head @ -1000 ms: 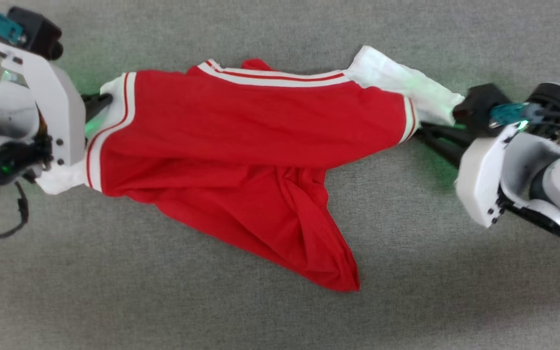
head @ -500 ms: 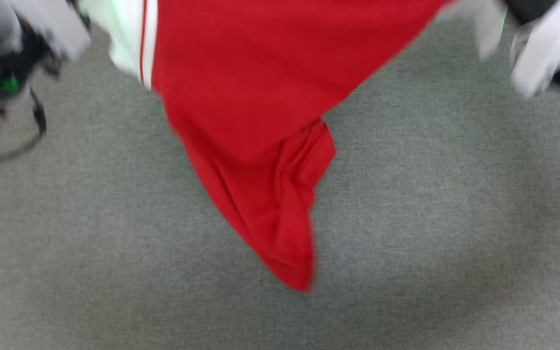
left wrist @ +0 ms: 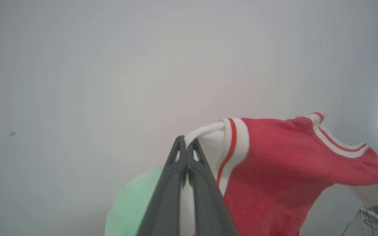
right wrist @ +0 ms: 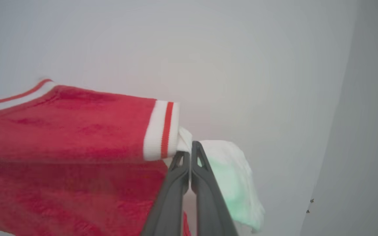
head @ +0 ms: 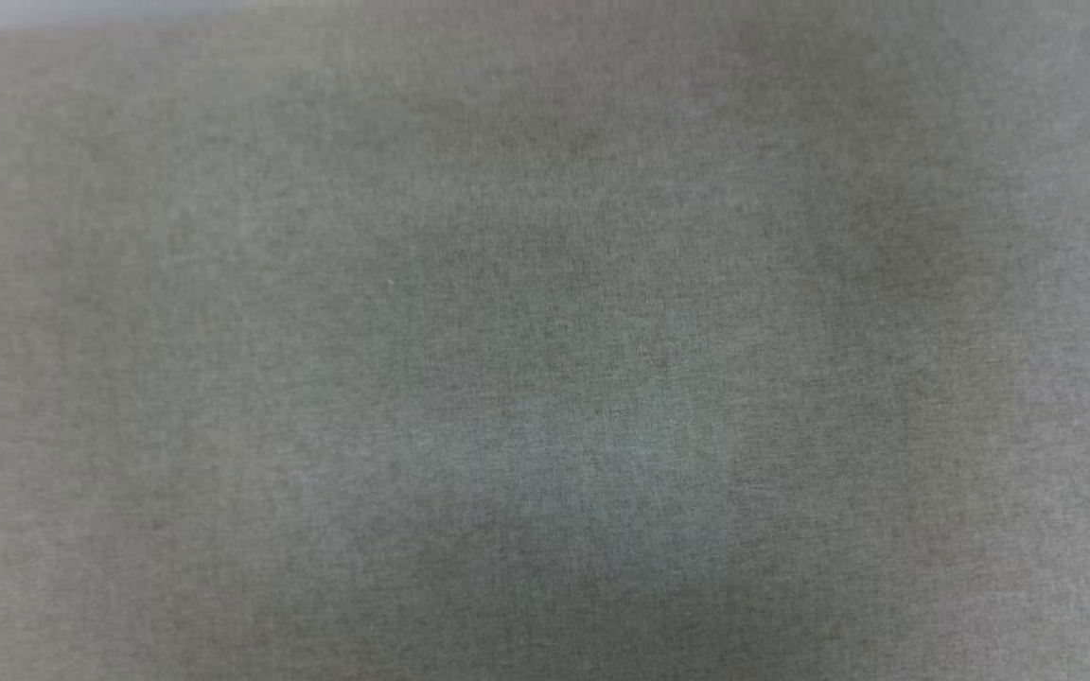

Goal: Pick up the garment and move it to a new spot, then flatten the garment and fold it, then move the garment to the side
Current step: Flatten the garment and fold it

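- Looking down from the head, we see a grey, felt-like surface (head: 545,378), soft in focus, with faint shadows mottling it and a paler strip along its top-left edge.
- From the left wrist, the left gripper (left wrist: 186,144) is pressed closed, pinching the white sleeve end of the garment (left wrist: 274,157). The red body spreads away to the right of the fingers, striped trim just beside them, and hangs in the air. A green glow (left wrist: 133,200) tints the white cloth on the other side of the fingers. Behind the garment is a plain pale wall (left wrist: 110,65), and some cables (left wrist: 369,214) lie past its far lower corner.
- From the right wrist, the right gripper (right wrist: 189,152) is likewise clamped on the opposite white sleeve. The red body stretches off to the left of the fingers, loose white cloth droops on their other side, and beyond the garment a room corner (right wrist: 343,98) runs down the bare wall.
- We judge that this is the carrying step: the garment is held up, strung between both grippers by its sleeves.
- The next move, we think, calls for lowering both ends together onto the grey surface, keeping the span taut so that the body lands flat, ready for smoothing and folding.
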{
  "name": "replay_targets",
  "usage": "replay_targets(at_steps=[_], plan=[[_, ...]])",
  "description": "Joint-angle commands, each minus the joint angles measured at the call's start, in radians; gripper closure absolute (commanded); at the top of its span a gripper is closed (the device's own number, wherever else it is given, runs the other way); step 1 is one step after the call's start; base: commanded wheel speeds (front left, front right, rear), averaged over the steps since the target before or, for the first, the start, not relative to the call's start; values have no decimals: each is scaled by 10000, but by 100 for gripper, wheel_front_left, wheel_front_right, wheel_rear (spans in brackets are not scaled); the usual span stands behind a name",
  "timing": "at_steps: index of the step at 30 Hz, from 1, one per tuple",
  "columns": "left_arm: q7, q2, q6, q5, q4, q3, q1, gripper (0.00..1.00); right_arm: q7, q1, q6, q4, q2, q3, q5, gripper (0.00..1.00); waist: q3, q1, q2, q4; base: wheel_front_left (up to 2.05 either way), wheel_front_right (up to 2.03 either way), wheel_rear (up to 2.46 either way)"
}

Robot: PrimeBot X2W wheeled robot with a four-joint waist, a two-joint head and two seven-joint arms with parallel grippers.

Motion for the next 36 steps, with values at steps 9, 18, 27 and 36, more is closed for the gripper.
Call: replay_targets(at_steps=[9, 18, 27, 36], plan=[[930, 862, 17, -748, -2223, -930, 3536, 100, 596, 3033, -14, -750, -322, 1913, 613, 100, -1079, 0, 0, 187, 0, 0, 0], [538, 2618, 17, -936, -5952, -2057, 7362, 100, 2354, 7596, -14, -4510, -2448, 3313, 2897, 100, -1875, 0, 0, 238, 0, 0, 0], [111, 4009, 17, -227, -7996, -2641, 10253, 100, 3981, 11820, -12, -8648, -4430, 2990, 4162, 100, -2243, 0, 0, 158, 0, 0, 0], [9, 4614, 18, 409, -9153, -2752, 12302, 100, 5519, 15181, -12, -11315, -5463, 1528, 4254, 100, -2196, 0, 0, 398, 0, 0, 0]])
